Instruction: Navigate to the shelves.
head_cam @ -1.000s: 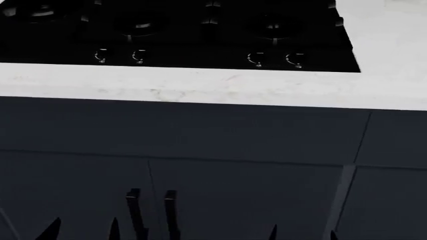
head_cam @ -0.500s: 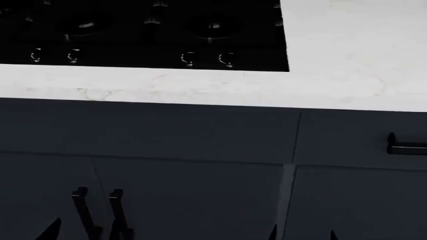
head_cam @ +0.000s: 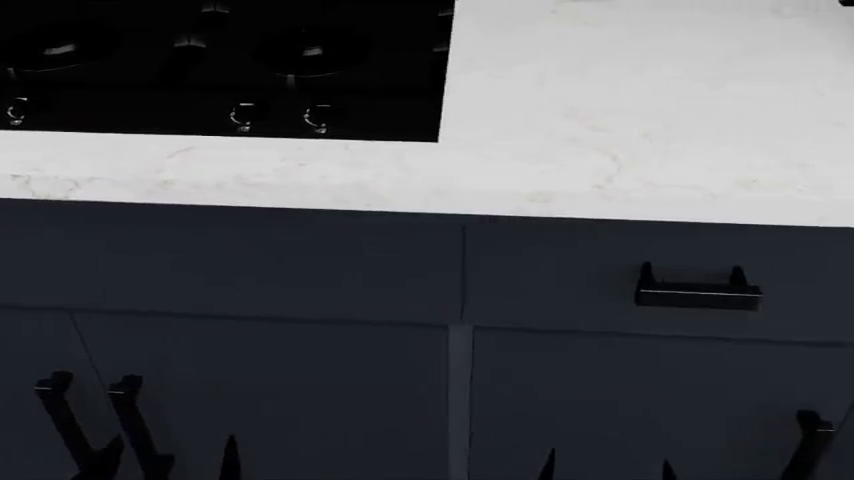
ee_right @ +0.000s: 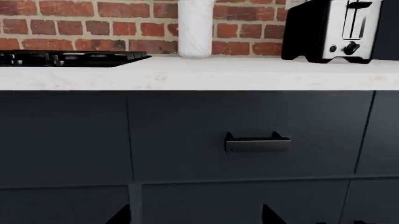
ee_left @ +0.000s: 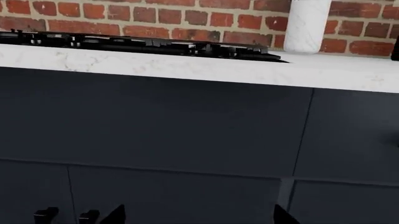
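Base rolls close along the counter, grippers' state I can't tell, and the drawer handle risks snagging an arm.

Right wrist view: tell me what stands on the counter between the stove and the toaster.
In the right wrist view, a white marbled cylinder stands against the brick wall between the stove and the toaster; otherwise the counter is bare.

Head view: looking steeply down from above onto the white surface and dark cabinet fronts, close in. Both wrist views: low, level, facing the cabinets and brick wall behind. Shared between head and right wrist: the drawer handle. Shared among all three: the black cooktop edge.
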Robot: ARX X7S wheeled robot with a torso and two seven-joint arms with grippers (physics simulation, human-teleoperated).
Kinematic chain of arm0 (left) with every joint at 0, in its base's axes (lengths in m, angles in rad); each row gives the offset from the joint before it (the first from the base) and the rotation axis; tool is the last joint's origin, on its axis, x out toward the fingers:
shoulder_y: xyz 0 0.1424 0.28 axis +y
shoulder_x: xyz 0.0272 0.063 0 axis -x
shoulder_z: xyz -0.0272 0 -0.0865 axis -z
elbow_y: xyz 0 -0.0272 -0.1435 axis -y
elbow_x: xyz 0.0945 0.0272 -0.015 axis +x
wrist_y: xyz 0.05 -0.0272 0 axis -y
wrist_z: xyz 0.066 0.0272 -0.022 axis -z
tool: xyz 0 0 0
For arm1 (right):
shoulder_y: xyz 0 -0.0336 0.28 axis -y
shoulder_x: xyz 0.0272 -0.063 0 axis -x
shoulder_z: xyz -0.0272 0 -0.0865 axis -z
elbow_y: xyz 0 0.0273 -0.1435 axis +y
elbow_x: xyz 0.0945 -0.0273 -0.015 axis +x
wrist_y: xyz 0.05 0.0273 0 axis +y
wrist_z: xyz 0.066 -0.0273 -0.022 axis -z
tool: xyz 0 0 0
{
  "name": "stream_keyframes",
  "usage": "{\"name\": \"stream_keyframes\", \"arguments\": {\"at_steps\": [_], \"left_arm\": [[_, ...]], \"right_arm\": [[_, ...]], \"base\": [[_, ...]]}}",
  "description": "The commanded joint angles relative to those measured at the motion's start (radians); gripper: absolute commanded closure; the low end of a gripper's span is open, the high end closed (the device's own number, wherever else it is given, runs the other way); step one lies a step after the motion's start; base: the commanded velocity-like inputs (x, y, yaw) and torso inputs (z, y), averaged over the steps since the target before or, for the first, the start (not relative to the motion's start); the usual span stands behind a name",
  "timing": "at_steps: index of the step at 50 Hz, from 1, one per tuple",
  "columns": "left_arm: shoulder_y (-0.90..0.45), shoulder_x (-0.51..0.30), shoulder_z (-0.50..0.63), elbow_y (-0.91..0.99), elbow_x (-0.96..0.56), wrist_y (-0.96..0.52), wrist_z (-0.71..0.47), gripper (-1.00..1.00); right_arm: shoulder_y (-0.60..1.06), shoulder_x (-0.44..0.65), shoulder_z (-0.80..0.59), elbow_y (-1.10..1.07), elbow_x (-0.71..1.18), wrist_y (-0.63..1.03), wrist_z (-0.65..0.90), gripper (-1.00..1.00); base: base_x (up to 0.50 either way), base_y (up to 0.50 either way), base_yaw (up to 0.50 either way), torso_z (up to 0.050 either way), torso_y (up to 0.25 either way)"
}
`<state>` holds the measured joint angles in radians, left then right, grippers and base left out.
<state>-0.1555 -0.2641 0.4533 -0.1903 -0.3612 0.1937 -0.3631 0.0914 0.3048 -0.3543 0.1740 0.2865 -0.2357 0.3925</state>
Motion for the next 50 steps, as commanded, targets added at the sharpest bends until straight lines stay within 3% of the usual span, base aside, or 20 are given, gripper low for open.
{"name": "stream_keyframes", "arguments": {"at_steps": [1,50], "left_arm": [[0.0,-0.002,0.003,0.003,-0.002,-0.001,-0.003,-1.0],[-0.008,-0.007,0.013,-0.006,-0.017,0.002,-0.005,-1.0]], "right_arm": [[0.0,0.002,-0.001,-0.001,0.003,0.0,0.002,-1.0],[0.007,0.005,-0.01,0.008,0.009,0.0,0.012,-1.0]], "base": [[-0.44,-0.01,0.0,0.0,0.0],[-0.44,-0.01,0.0,0.0,0.0]]}}
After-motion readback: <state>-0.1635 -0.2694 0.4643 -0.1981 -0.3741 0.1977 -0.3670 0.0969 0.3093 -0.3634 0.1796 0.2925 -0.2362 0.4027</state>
